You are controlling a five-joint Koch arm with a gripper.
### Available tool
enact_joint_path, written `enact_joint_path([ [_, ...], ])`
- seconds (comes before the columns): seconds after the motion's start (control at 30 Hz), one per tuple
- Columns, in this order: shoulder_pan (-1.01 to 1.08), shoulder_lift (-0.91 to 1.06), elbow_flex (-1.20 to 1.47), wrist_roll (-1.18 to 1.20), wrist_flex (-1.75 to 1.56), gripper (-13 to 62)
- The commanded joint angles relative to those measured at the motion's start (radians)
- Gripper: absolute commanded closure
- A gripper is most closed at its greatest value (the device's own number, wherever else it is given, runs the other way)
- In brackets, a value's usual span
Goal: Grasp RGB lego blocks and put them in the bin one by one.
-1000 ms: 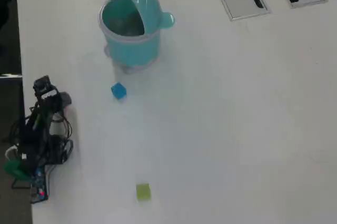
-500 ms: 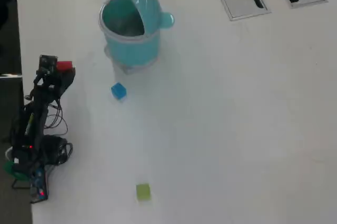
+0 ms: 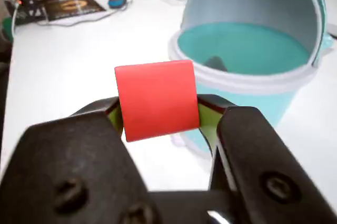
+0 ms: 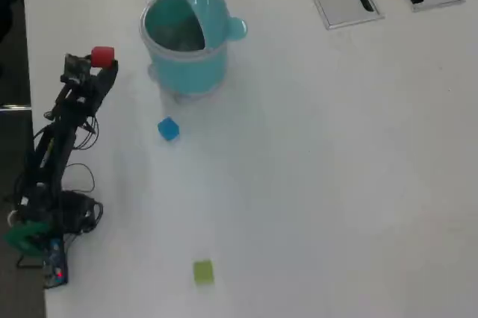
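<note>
End effector [image 3: 158,121] nearer, white table [image 4: 336,169]

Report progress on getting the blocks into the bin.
Done: nothing visible inside the bin yet. In hand: the gripper holds the red block near the bin's open mouth. Left: the blue block and green block lie on the table.

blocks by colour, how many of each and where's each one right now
red: 1, held in the gripper beside the bin, red block
blue: 1, on the table just below the bin in the overhead view, blue block
yellow-green: 1, on the table near the bottom edge, yellow-green block
total: 3 blocks
</note>
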Motion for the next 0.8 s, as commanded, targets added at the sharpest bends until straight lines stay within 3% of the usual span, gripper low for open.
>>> enact_joint_path([
  [0.0,0.014,-0.012,-0.133,-0.002,-0.098,42.5],
  [0.13,0.04,-0.135,-0.267,0.0,-0.1,42.5],
  [0.27,0.074,-0.382,-0.578,0.0,-0.078,42.5],
  [0.5,0.114,-0.607,-0.69,0.006,-0.158,42.5],
  [0.77,0.127,-0.896,-1.04,0.018,-0.103,42.4],
])
